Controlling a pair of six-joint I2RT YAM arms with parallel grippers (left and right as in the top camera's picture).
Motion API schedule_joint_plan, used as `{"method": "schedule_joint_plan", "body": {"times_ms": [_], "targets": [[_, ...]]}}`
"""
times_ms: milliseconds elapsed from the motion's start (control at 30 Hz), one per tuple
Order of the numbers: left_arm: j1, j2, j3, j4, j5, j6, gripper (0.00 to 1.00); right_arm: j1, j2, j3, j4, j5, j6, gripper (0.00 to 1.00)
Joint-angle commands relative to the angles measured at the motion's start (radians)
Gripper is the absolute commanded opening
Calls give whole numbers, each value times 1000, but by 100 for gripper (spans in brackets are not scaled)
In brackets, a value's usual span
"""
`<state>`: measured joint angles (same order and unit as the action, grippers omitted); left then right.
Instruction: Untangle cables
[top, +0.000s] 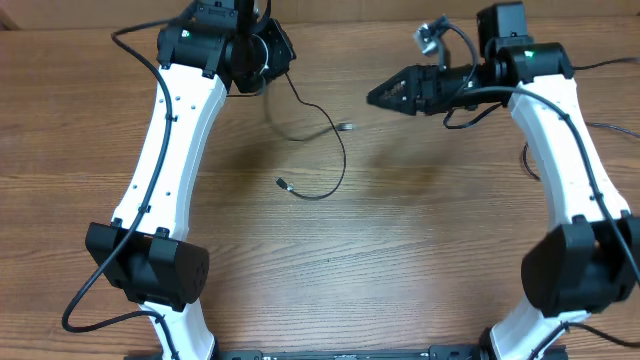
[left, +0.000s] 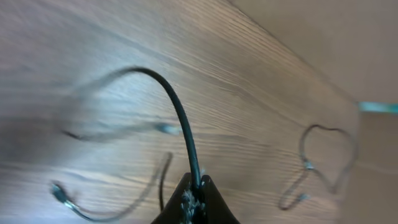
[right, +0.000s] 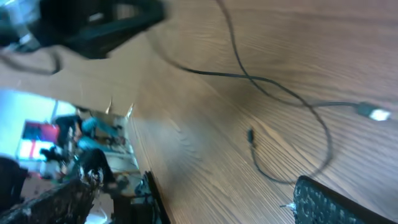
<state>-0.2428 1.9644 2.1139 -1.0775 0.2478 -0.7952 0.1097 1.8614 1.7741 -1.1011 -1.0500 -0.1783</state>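
A thin black cable (top: 343, 150) hangs from my left gripper (top: 262, 62) and curves down over the wooden table to a small plug (top: 283, 183). The cable's other end, with a light plug (top: 347, 127), hangs next to it. In the left wrist view the jaws (left: 196, 186) are shut on the black cable (left: 180, 118). My right gripper (top: 375, 96) hovers to the right of the cable, pointing left. In the right wrist view its fingers (right: 193, 199) are wide apart and empty, with the black plug (right: 250, 134) and the light plug (right: 376, 114) below.
The wooden table (top: 400, 260) stretches to the front. A thin grey cable loop (left: 323, 155) shows blurred at the right of the left wrist view. The arms' own black cables (top: 100, 290) trail at the table's sides.
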Motion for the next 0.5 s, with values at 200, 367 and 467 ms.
{"method": "schedule_joint_plan", "body": {"times_ms": [200, 367, 467], "targets": [[-8, 3, 0, -20, 272, -209, 4, 198, -5, 7, 228, 137, -32, 82], [-6, 3, 0, -42, 286, -266, 5, 282, -5, 7, 339, 474, 35, 82], [-1, 3, 0, -41, 301, -268, 4, 299, -5, 7, 351, 565, 55, 83]]}}
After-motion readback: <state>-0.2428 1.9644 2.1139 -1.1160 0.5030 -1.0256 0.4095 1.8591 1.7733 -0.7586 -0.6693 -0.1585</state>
